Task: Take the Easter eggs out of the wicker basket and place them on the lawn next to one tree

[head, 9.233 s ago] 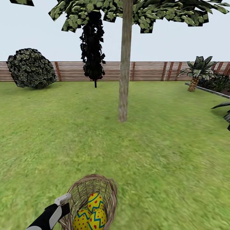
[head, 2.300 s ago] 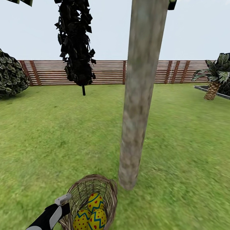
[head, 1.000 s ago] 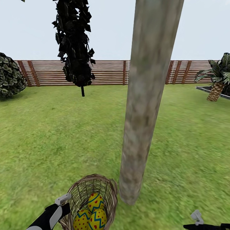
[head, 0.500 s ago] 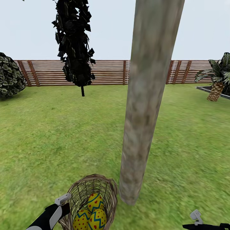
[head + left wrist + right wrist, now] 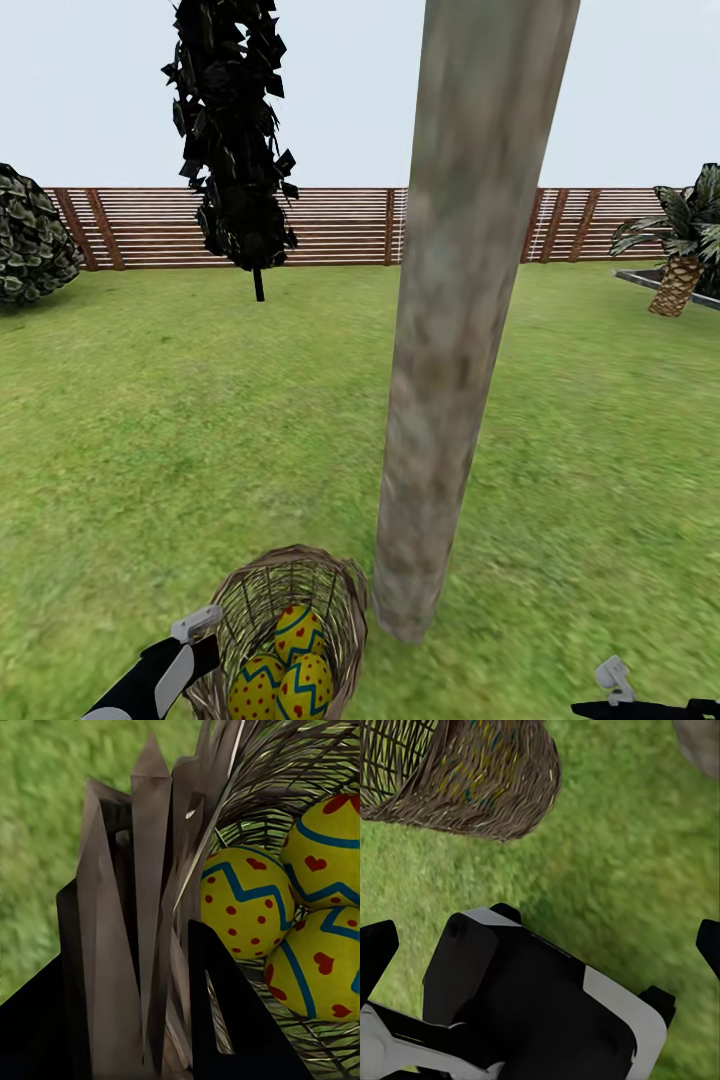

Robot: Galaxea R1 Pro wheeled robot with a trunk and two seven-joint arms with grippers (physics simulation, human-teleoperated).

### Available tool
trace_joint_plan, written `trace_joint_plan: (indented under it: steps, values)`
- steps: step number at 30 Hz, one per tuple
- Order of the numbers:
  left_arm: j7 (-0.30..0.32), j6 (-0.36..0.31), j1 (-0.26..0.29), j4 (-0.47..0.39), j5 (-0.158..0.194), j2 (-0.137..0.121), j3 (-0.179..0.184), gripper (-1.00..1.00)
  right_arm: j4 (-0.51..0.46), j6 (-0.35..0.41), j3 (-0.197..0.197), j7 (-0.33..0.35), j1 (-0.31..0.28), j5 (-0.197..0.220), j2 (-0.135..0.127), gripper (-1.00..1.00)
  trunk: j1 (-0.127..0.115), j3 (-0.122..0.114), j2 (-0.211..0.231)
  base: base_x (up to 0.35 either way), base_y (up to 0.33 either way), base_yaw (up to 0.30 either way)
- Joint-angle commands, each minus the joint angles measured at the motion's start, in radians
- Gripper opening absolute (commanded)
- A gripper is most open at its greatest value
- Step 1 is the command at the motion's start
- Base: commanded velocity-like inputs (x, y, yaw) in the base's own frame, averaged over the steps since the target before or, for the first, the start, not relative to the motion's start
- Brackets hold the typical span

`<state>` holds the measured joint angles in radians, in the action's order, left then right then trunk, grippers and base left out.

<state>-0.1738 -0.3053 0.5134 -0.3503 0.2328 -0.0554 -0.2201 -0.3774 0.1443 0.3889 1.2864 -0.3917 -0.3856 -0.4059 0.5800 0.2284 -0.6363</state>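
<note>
The wicker basket (image 5: 290, 612) hangs at the bottom of the head view, right beside the foot of the thick pale tree (image 5: 455, 340). All three Easter eggs (image 5: 298, 633) (image 5: 256, 690) (image 5: 306, 688) lie inside it, yellow with blue zigzags and red dots. My left gripper (image 5: 205, 630) is shut on the basket's rim; the left wrist view shows its fingers (image 5: 112, 945) clamping the woven wall (image 5: 247, 787) with the eggs (image 5: 244, 900) just beyond. My right gripper (image 5: 613, 680) is low at the right, open, fingertips (image 5: 375, 952) far apart over the lawn (image 5: 615, 847).
A thin-trunked dark tree (image 5: 235, 150) stands back left and a round bush (image 5: 35, 245) at the far left. The slatted fence (image 5: 330, 225) closes the back, with a small palm (image 5: 680, 250) at the right. A black-and-white part of my own body (image 5: 547, 1005) sits below the right gripper.
The camera has driven up to the thick tree, which now stands right next to the carried basket. The right gripper has come into view at the bottom right. Nothing has shifted in the last half second.
</note>
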Motion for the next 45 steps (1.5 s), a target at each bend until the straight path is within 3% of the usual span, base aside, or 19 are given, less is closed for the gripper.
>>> trace_joint_plan:
  steps: [1,45]
  values:
    - [-0.005,-0.005,0.0,-0.003,0.013,0.0,-0.001,-1.0,0.0,0.011,0.008,0.006,-0.001,-0.007,0.001,1.0,0.004,0.005,-0.009,0.0,0.0,0.0]
    - [-0.005,-0.005,0.001,-0.002,0.015,0.001,0.0,-1.0,0.051,0.0,0.001,0.001,0.001,-0.015,0.01,1.0,0.173,0.143,-0.317,0.0,0.0,0.0]
